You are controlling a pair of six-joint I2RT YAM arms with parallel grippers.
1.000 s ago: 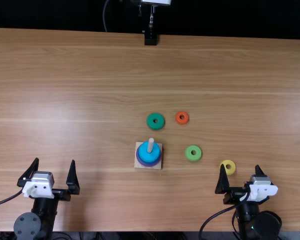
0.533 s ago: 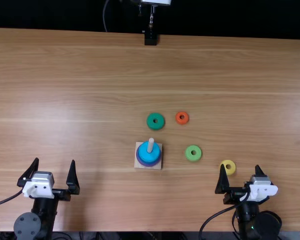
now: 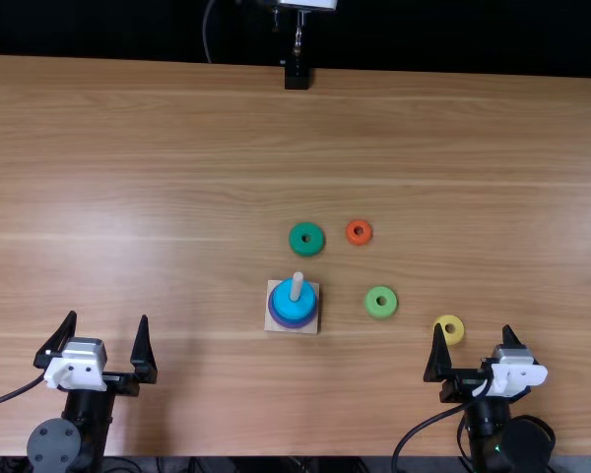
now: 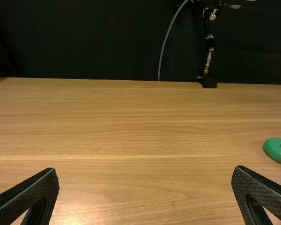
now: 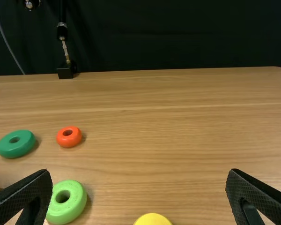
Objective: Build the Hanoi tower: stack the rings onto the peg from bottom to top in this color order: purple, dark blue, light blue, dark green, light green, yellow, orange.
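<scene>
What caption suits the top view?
Unfinished tower; dark green, light green, yellow and orange rings lie loose nearby.

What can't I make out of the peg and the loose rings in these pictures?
- Top view: lower part of the peg, hidden by the light blue ring.
- Left wrist view: one side of the dark green ring, cut off by the edge.
- Right wrist view: the yellow ring's hole, cut off by the edge.

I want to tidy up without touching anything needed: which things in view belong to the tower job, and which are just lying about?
For the job:
- peg and base
- on the peg: purple ring, light blue ring
- loose: dark green ring, orange ring, light green ring, yellow ring

Not for it:
- black block, far edge
- cable behind
</scene>
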